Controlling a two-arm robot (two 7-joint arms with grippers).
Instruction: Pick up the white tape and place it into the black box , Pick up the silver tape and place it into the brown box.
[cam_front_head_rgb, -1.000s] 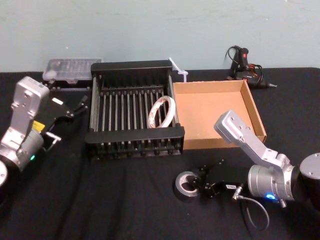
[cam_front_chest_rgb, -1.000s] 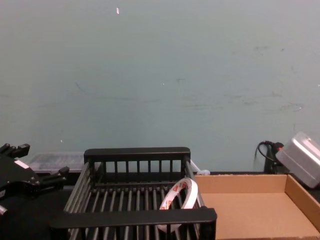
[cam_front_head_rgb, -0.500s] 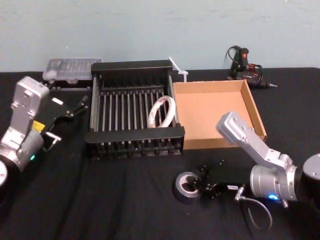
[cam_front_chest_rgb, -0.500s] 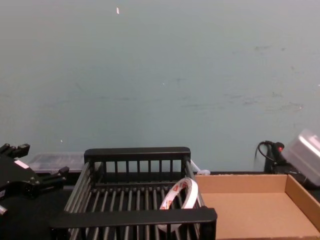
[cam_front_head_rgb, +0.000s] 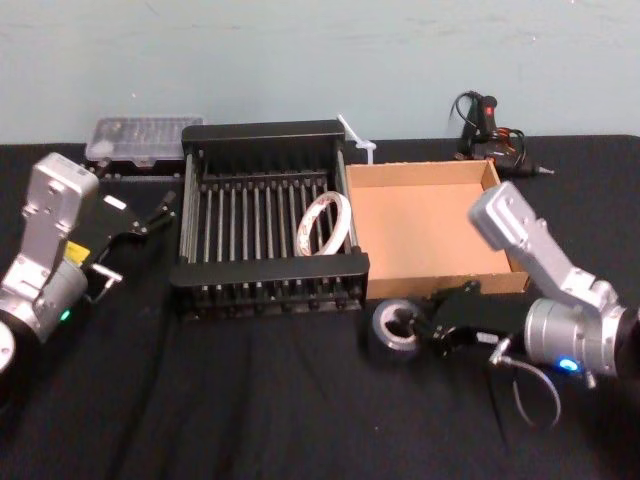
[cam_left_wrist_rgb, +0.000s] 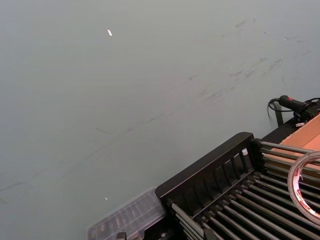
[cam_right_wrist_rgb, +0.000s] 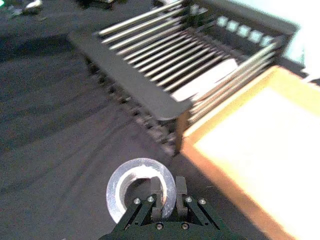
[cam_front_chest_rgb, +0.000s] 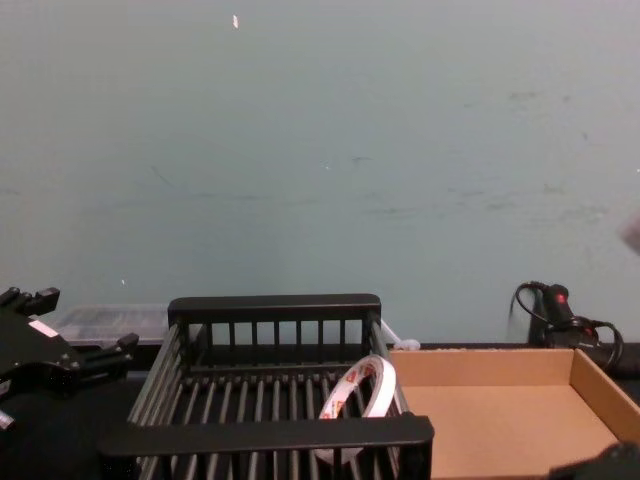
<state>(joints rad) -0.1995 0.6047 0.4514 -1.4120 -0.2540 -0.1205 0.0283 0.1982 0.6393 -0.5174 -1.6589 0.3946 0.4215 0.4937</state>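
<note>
Silver tape (cam_front_head_rgb: 397, 325) sits clenched in the right end effector (cam_front_head_rgb: 428, 326), one finger through its core, near the front wall of the brown box (cam_front_head_rgb: 425, 285). The next move, I judge, is over that wall and release. White tape (cam_front_head_rgb: 324, 224) already leans inside the black box (cam_front_head_rgb: 270, 270). Left end effector (cam_front_head_rgb: 150, 212) idles released beside the black box.

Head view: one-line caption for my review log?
Right pincer shut on the silver tape before the brown box; white tape in the black box.
</note>
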